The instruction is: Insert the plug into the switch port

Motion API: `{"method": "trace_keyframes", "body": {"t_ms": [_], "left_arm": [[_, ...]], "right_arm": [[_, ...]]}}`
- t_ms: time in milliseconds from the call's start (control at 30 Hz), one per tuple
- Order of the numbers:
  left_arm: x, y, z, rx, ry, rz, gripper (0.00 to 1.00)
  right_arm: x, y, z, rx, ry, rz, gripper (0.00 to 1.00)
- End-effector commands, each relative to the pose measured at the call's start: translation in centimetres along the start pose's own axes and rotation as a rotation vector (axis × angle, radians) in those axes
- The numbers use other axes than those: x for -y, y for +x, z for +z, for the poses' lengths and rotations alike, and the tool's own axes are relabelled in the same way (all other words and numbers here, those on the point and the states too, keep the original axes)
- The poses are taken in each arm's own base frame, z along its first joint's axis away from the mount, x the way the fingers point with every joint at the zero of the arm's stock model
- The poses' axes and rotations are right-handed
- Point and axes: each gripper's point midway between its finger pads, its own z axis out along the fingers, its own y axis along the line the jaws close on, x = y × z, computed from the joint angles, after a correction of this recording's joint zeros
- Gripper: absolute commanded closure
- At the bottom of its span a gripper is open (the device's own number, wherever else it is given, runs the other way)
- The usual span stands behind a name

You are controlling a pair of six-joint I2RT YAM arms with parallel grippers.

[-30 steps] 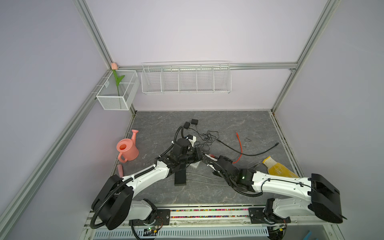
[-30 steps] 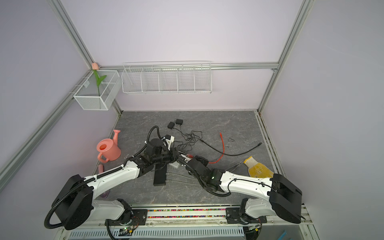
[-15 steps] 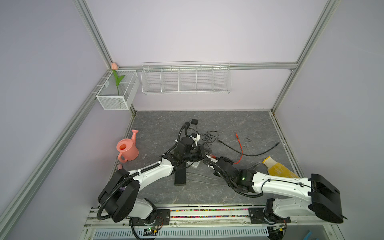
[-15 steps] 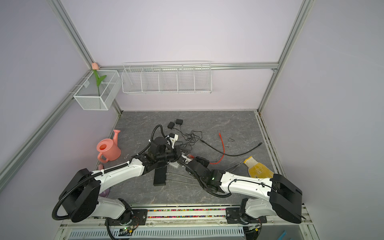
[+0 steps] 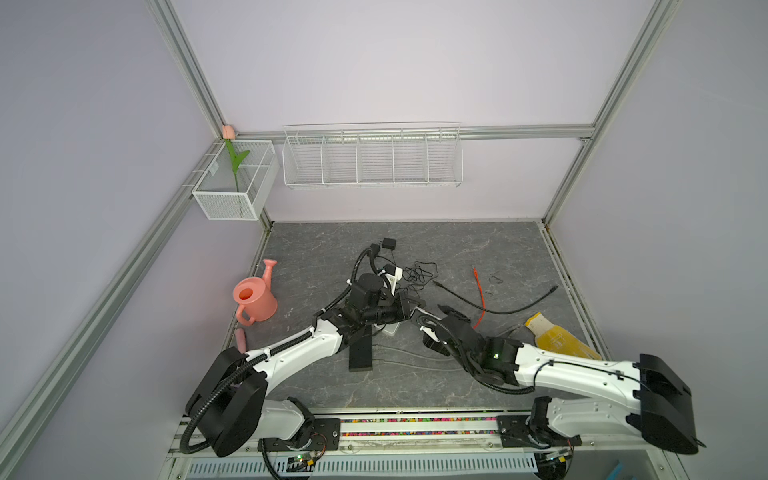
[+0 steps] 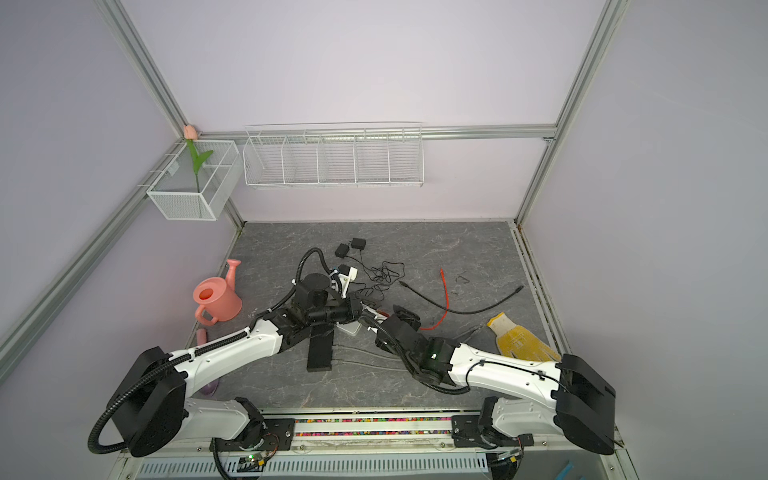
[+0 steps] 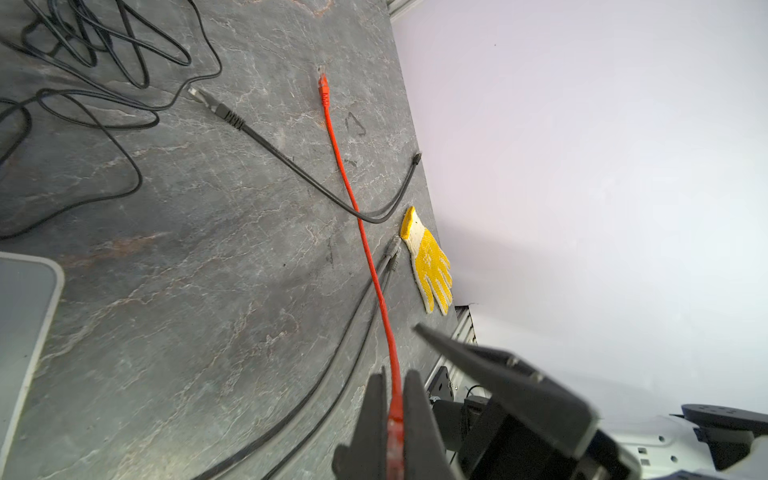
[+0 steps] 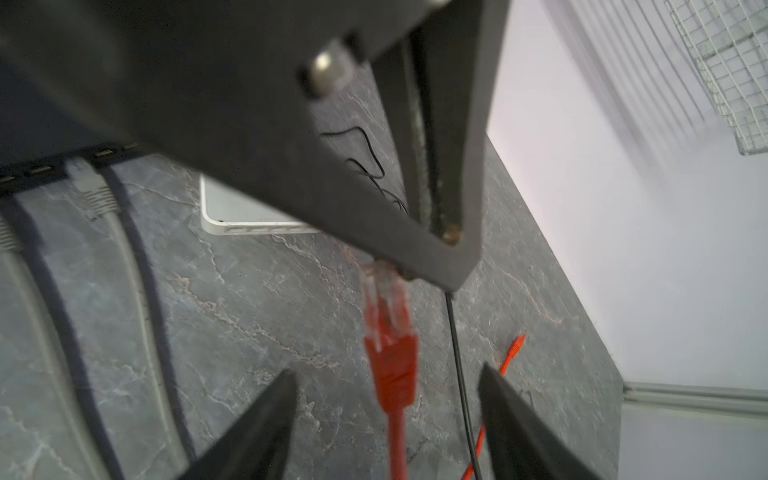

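The red cable (image 7: pixel 365 249) runs across the grey table, and its plug (image 8: pixel 390 353) is pinched in my left gripper (image 7: pixel 395 382), which is shut on it. In the right wrist view the plug hangs from the left fingertips (image 8: pixel 449 257), clear tip toward them. My right gripper (image 8: pixel 386 374) stands open around the plug without touching it. Both top views show the two grippers meeting mid-table, left (image 5: pixel 411 311) and right (image 5: pixel 432 324). The black switch (image 5: pixel 360 351) lies near the left forearm with grey cables plugged in; its port face (image 8: pixel 33 176) shows in the right wrist view.
A flat white box (image 5: pixel 390 329) lies under the left gripper. A black cable (image 5: pixel 498 309), tangled thin wires (image 5: pixel 419 274) and black adapters (image 5: pixel 388 244) lie behind. A yellow glove (image 5: pixel 557 338) sits at the right edge, a pink watering can (image 5: pixel 253 301) at the left.
My left gripper swung in toward the right one and shut on the red plug. The right gripper, shut on it before, has now opened and let go.
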Motion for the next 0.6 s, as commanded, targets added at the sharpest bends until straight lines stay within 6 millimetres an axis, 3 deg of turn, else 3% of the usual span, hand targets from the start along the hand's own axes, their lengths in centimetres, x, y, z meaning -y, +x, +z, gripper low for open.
{"method": "trace_keyframes", "body": {"t_ms": [0,167,267,467,567], "left_arm": [[0.7,0.1,-0.6,-0.031,0.015,0.053,1.00],[0.9,0.2,-1.3,-0.046,0.018,0.088,1.00],[0.8,0.3,-1.5,-0.061,0.014,0.096,1.00],[-0.1,0.0,-2.0,-0.060,-0.004,0.092,1.00],[-2.3,-1.3,-3.2,-0.022,-0.061,0.045,0.99]], "right_arm": [[1.5,-1.3,-1.9,0.046,-0.090,0.124,0.12],[3.7,-1.4,-4.6,0.105,-0.180,0.231,0.11],[3.0,-1.8,-5.7,0.143,-0.254,0.200,0.12],[1.4,-0.7,-3.8,0.033,-0.309,0.162,0.18],[-0.9,-0.1,-2.2,-0.052,-0.409,0.127,0.17]]}}
